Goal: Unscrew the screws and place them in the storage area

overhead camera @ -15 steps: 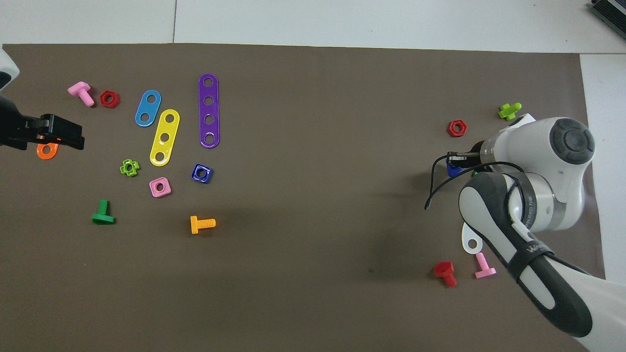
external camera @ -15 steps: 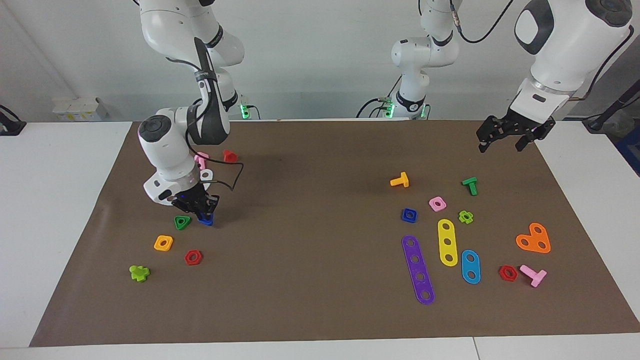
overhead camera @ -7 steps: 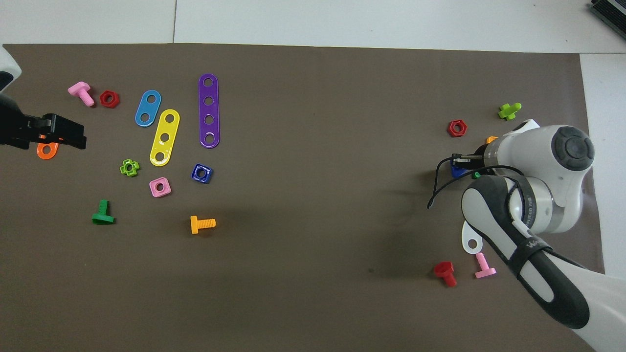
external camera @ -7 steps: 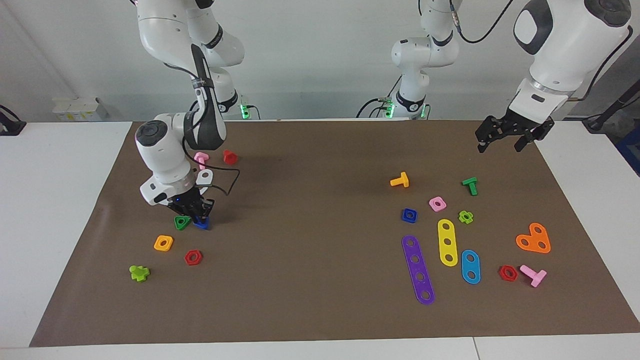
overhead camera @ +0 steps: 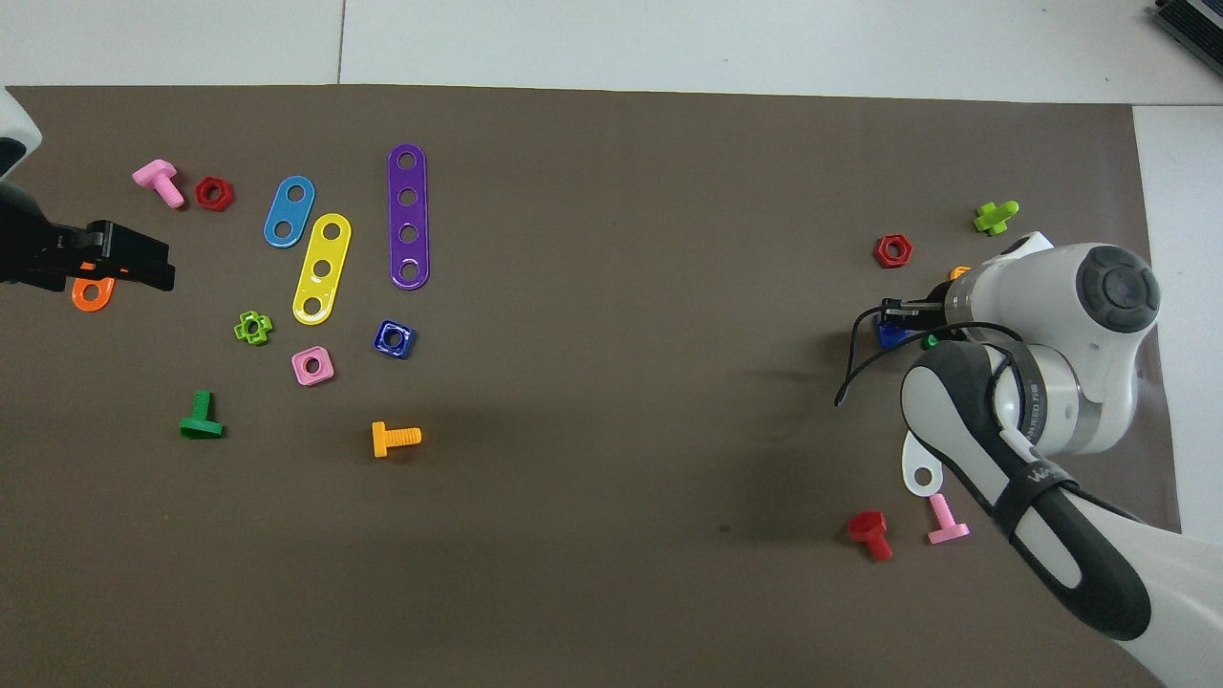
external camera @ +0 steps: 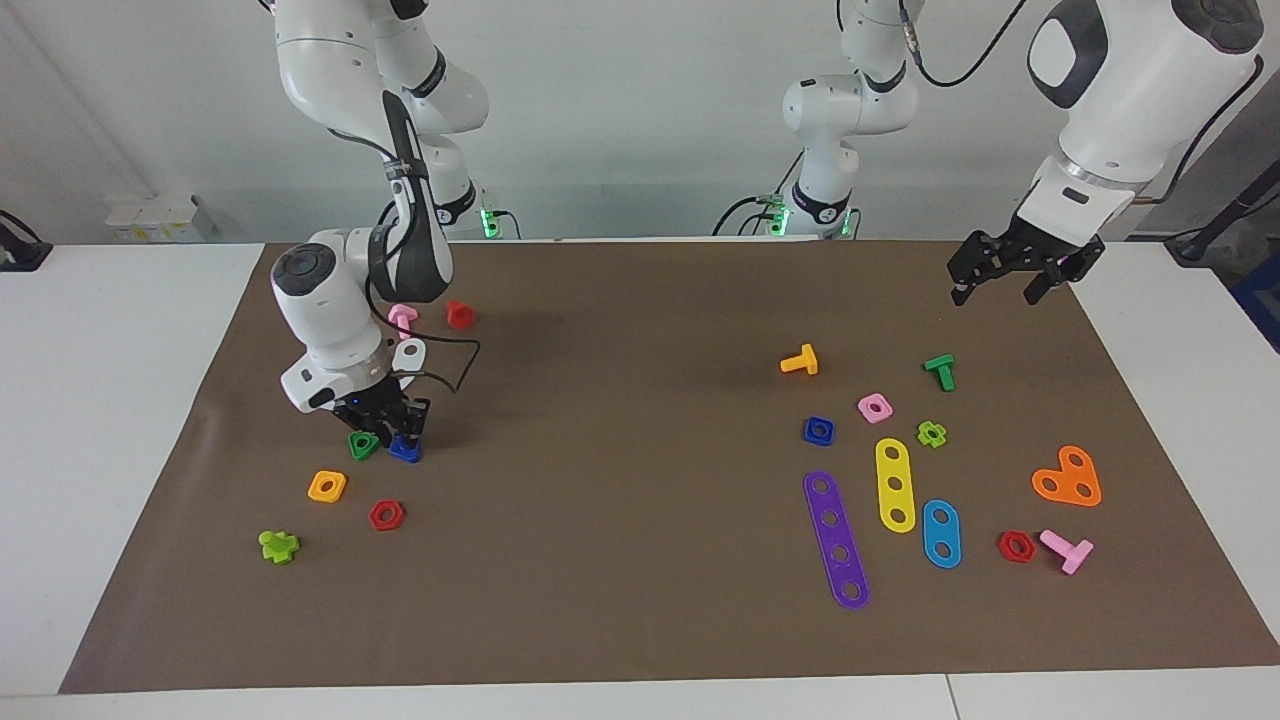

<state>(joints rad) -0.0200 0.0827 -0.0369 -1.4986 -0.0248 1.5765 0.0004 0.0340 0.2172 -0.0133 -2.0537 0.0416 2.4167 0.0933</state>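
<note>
Blue plastic, small and stubby, the screw [external camera: 405, 450] sits on the brown mat [external camera: 620, 560] in the storage area, just beside a green triangular nut [external camera: 363, 444] and nearer to the robots than an orange square nut [external camera: 327, 486] and a red hex nut [external camera: 386, 515]. I judge it light, rigid and rather smooth, so it would skid or roll on its shaft if nudged; the wide flat head looks like the surest place to pinch it, across its opposite edges, since the short shaft offers little to hold. The right gripper [external camera: 385, 422] hangs low right over it at the right arm's end of the table; whether its jaws are pinching the screw or letting go I cannot tell, as the wrist hides the tips in the overhead view. The left gripper [external camera: 1010, 270] waits in the air over the mat's corner at the left arm's end, its jaws spread and holding nothing. The mat looks matte and flat, likely with enough grip to keep a set-down piece from sliding. A white curved strip [overhead camera: 920, 468], a pink bolt [overhead camera: 947, 521] and a red bolt [overhead camera: 871, 535] lie nearer to the robots, and a lime cross piece [external camera: 278, 545] lies farther. The middle of the table is bare mat, while coloured strips such as the purple strip [external camera: 836, 540] crowd the left arm's end.
</note>
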